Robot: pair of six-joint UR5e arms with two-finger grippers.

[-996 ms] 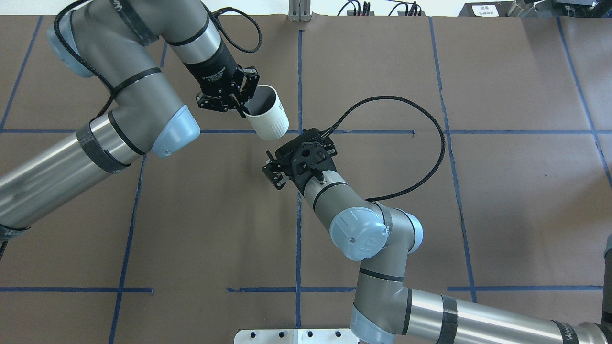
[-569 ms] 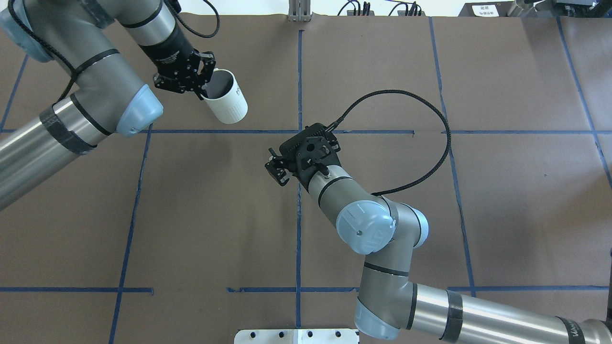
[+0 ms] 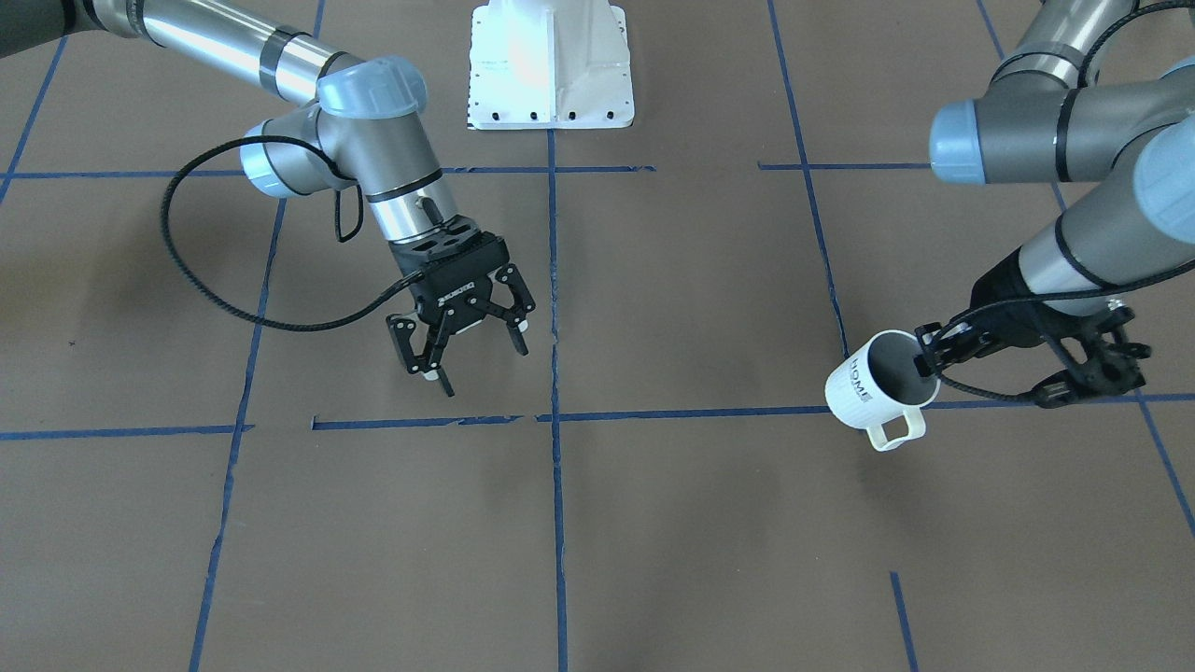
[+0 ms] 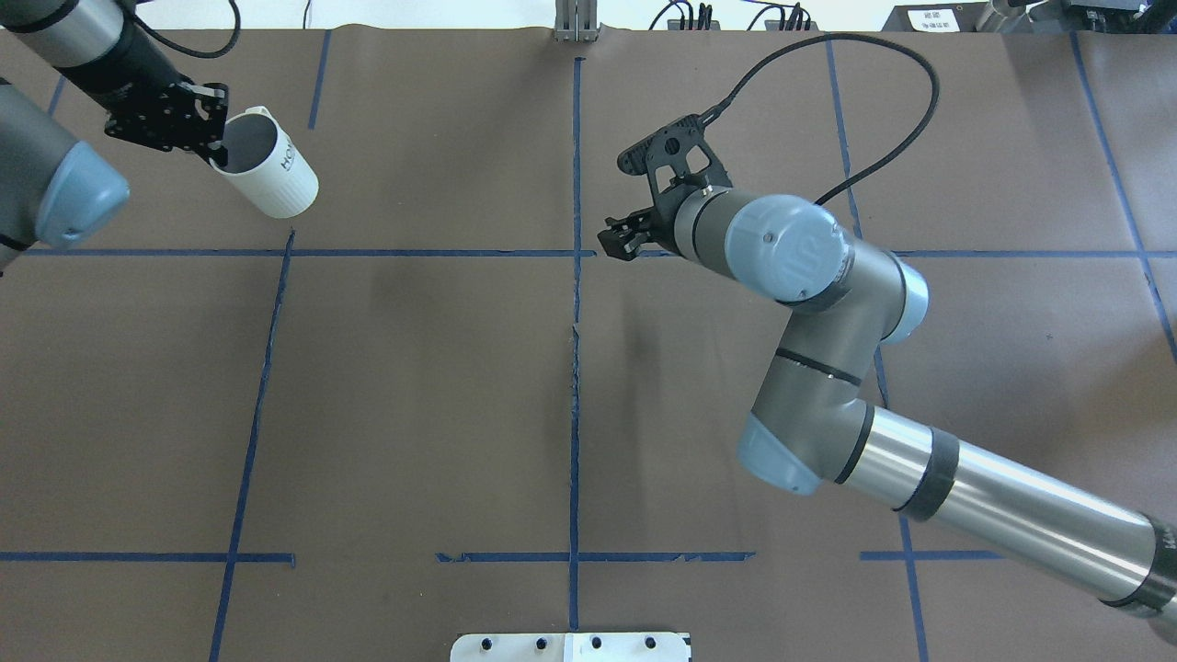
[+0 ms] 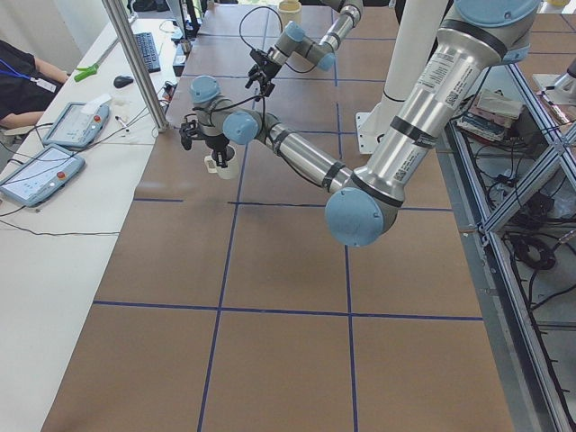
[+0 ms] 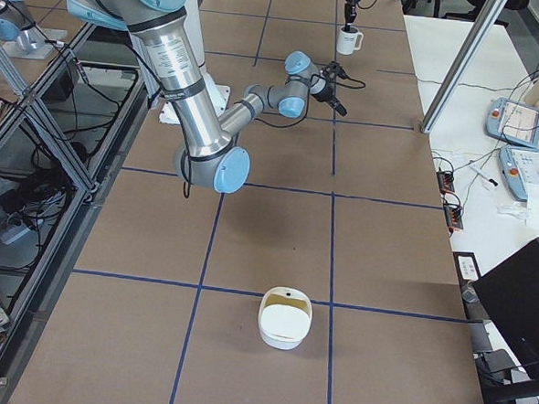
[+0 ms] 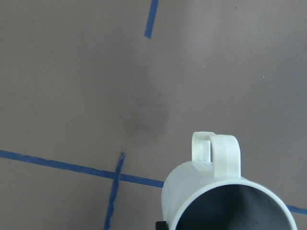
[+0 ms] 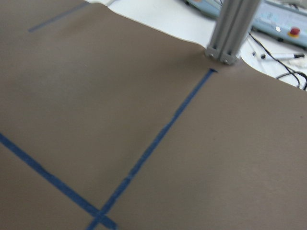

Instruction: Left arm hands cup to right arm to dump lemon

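- The left gripper [image 4: 217, 152] is clenched on the rim of the cup [image 4: 271, 170]. One finger is inside the mouth and the other is outside.
- The cup hangs tilted, with its base pointing away from this pincer. Its handle [image 3: 894, 431] is about a quarter turn round the cup from the pincer.
- Only part of the cup's grey inside shows, and the left wrist view cuts off its lower half. The lemon cannot be made out in any view.
- The right gripper [image 3: 478, 364] is spread wide and holds nothing. It is well apart from the left pincer and the cup.
- In the overhead view the right gripper's own wrist hides most of its fingers.
- A white bowl [image 6: 285, 317] sits on the table far beyond the right gripper.
- A second ago the cup hung just beside the right gripper. The left gripper has since carried it well away, and the right gripper has swung off too.
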